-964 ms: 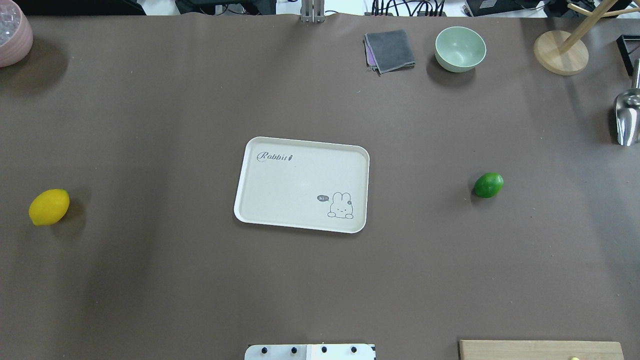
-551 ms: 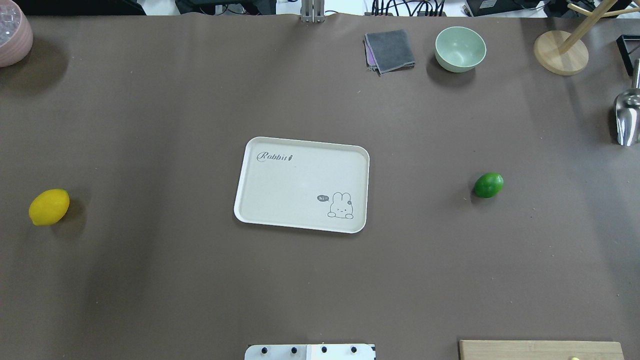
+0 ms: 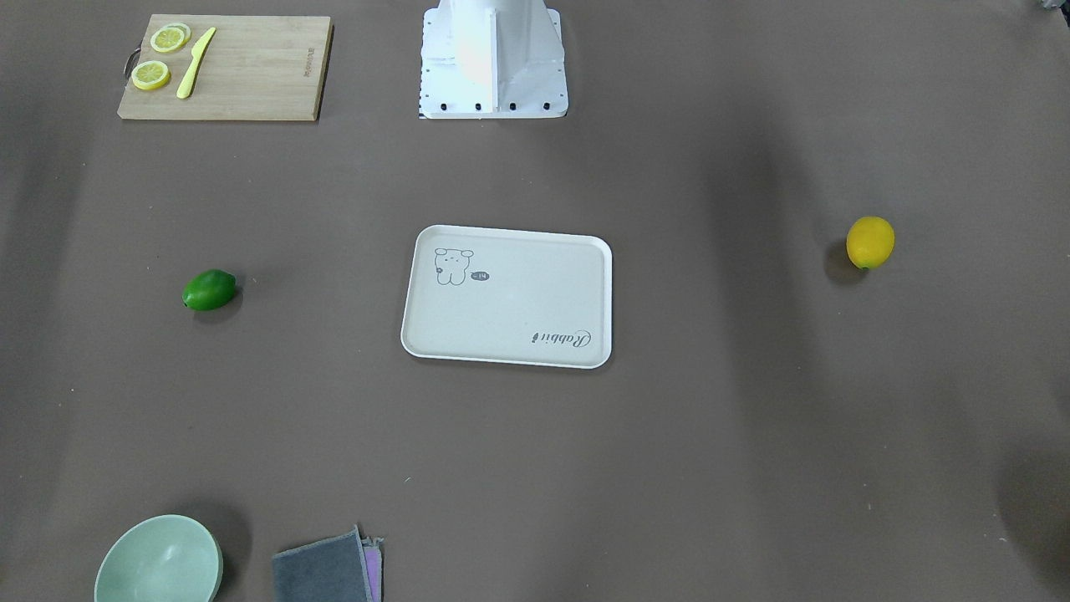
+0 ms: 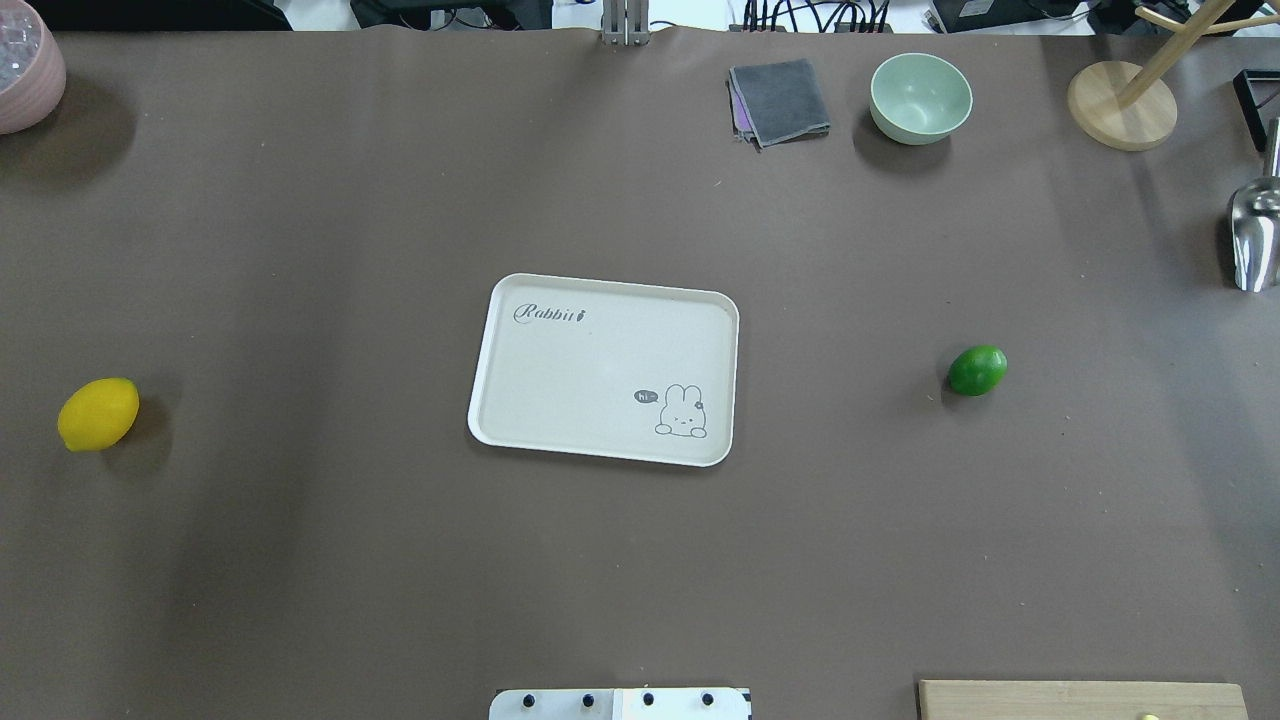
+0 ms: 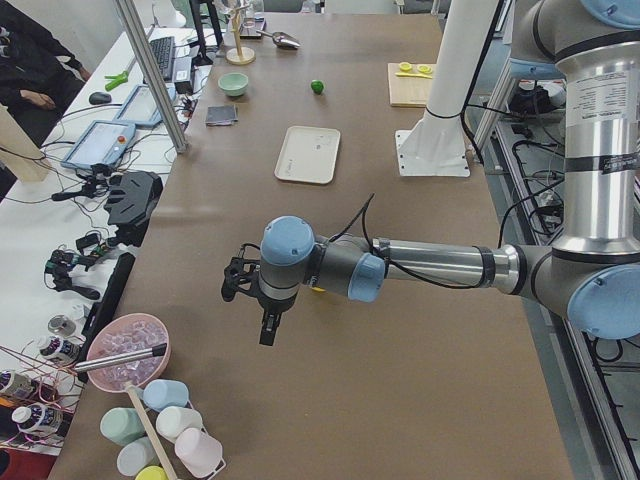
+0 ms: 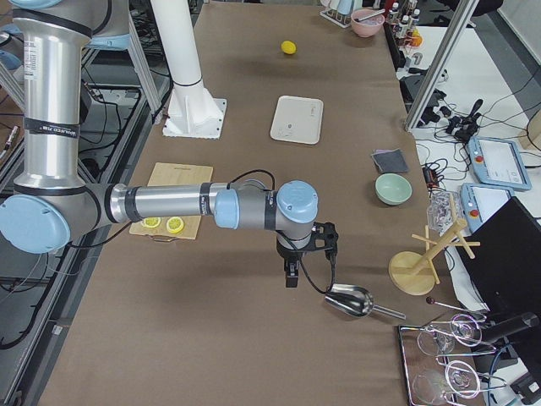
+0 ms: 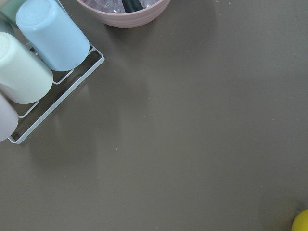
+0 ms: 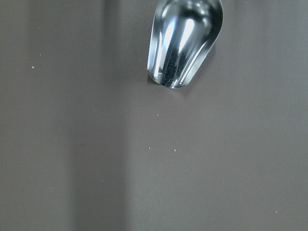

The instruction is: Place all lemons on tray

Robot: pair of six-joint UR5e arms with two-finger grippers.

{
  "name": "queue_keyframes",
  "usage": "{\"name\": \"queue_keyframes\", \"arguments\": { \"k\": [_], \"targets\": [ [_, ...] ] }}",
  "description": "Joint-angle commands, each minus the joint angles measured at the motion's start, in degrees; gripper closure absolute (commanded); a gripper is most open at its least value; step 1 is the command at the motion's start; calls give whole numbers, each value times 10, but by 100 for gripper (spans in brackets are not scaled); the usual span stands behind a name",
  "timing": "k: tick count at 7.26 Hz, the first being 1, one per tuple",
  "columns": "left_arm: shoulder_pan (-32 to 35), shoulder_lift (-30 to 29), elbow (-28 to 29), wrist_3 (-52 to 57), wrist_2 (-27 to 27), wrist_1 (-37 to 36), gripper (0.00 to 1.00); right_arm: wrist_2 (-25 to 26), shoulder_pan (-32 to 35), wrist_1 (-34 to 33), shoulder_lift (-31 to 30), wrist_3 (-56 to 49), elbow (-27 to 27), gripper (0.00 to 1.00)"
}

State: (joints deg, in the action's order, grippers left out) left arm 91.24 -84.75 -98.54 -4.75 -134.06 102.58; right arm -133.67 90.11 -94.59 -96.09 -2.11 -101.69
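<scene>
Tray holds 0 of 2 lemons. Left claw and right claw hang over the table. They show only in the side views, so I cannot tell if either is wide or narrow. Yellow lemon lies near the left claw, at the corner of its wrist view. Green lemon is well apart from the right claw, toward the tray. The tray sits between the 2 claws, far from each.

Risks:
- Smooth oval fruit likely rolls or squirts out on an off-centre pinch.
- The right claw is well higher than the metal scoop but could knock it if lowered there.
- A high release may roll a lemon over the low rim.
</scene>
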Motion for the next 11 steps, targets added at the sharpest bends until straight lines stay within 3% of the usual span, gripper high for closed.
{"name": "queue_keyframes", "arguments": {
  "k": [1,7,11],
  "targets": [
    [0,-2,2,-1,0,0,2,0,0,-2,0,0,-2,0],
    [0,-3,1,0,-1,3,2,-2,0,2,0,-3,-4,0],
    [-2,-14,3,5,-4,3,2,-12,0,1,8,19,-56,0]
  ]
}}
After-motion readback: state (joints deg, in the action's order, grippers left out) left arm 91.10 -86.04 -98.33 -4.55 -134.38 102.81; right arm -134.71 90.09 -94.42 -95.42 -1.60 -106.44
